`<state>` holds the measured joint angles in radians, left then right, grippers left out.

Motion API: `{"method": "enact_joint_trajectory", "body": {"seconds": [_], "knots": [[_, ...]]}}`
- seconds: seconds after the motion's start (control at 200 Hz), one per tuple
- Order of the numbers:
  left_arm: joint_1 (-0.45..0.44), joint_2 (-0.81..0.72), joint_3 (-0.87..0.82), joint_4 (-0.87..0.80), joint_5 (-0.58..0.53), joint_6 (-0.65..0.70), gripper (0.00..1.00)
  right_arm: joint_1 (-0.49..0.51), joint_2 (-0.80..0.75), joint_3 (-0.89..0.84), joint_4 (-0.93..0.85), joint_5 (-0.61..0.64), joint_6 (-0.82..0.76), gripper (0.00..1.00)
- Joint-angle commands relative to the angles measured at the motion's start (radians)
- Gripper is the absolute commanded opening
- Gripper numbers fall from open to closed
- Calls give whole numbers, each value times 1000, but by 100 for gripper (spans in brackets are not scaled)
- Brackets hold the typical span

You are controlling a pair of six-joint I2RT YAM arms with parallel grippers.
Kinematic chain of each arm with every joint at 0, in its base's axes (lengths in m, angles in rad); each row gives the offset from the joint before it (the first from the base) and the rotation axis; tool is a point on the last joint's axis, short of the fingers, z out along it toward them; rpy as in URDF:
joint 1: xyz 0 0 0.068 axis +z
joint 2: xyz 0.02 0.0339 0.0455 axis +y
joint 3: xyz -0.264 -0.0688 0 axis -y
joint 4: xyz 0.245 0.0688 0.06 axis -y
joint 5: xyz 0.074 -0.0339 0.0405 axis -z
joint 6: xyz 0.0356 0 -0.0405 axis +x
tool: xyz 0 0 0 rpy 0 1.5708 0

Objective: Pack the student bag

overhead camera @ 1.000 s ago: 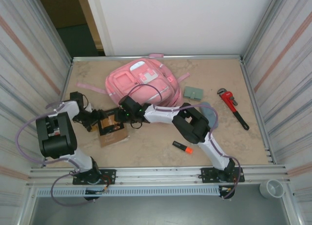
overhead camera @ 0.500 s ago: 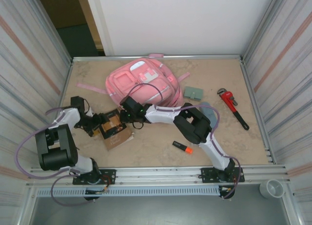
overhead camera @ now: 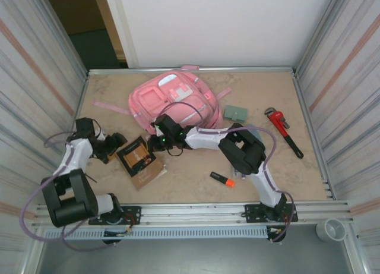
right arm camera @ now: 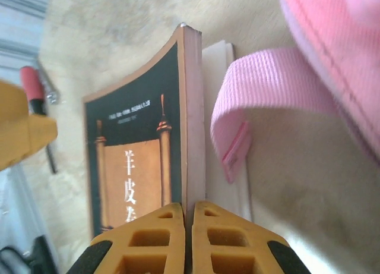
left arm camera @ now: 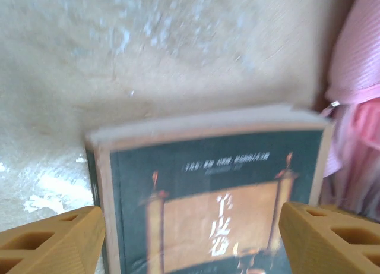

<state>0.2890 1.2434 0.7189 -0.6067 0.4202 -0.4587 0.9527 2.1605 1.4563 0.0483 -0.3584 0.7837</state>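
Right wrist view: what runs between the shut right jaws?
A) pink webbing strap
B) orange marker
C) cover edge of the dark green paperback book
C: the dark green paperback book has its cover edge pinched in the right gripper, jaws shut; the pink webbing strap lies clear beside it.

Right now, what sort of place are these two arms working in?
Probably a robot test cell: a beige tabletop boxed in by ribbed metal wall panels, an aluminium mounting rail, and mismatched props: a pink fabric backpack, a dark-covered paperback book, a red pipe wrench.
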Motion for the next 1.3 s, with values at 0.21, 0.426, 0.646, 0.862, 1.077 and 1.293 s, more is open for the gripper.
{"method": "enact_joint_trajectory", "body": {"seconds": [0.21,0.426,0.646,0.862,1.077,1.293], "knots": [[4,-48,-95,145,94,-119,79,-81,-115,-76,247,-148,274,0],[-3,-49,-160,258,164,-183,81,-117,-128,-115,325,-146,422,0],[-35,-46,-214,333,173,-233,81,-103,-100,-7,22,-95,177,0],[-107,-61,-240,349,72,-248,80,-74,-42,64,-258,-11,-104,23],[-178,-38,-274,399,46,-281,79,-59,-18,91,-410,83,-329,37],[-242,-36,-298,443,55,-257,77,-49,-8,52,-429,73,-370,55]]}}
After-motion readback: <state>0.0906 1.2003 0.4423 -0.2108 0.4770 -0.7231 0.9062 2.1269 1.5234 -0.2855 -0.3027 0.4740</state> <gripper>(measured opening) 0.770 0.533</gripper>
